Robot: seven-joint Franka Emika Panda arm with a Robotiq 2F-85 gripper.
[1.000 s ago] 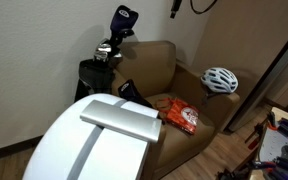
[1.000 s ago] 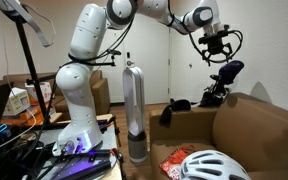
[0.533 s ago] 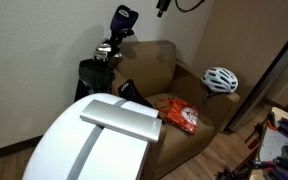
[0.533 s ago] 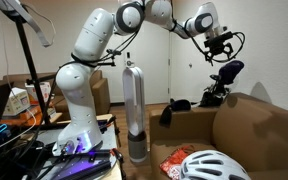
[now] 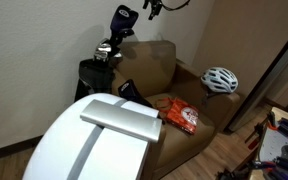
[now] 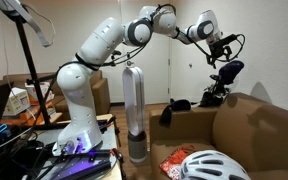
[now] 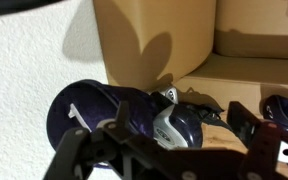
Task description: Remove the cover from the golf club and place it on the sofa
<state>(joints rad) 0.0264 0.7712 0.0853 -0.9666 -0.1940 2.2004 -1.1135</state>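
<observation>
The cover is a dark-blue and black sock with white markings, standing above the other clubs behind the sofa's arm. It also shows in an exterior view and in the wrist view. The golf club's head is hidden inside it. The brown sofa shows in both exterior views and in the wrist view. My gripper hangs open and empty just above and beside the cover, also seen in an exterior view. In the wrist view the gripper has its jaws spread either side of the club heads.
A black golf bag with silver iron heads stands by the wall. A white helmet and an orange packet lie on the sofa. A white curved object fills the foreground. A tower fan stands beside the robot base.
My gripper has moved across the wall toward the cover and now sits close above it. The cover, clubs and sofa have not moved.
</observation>
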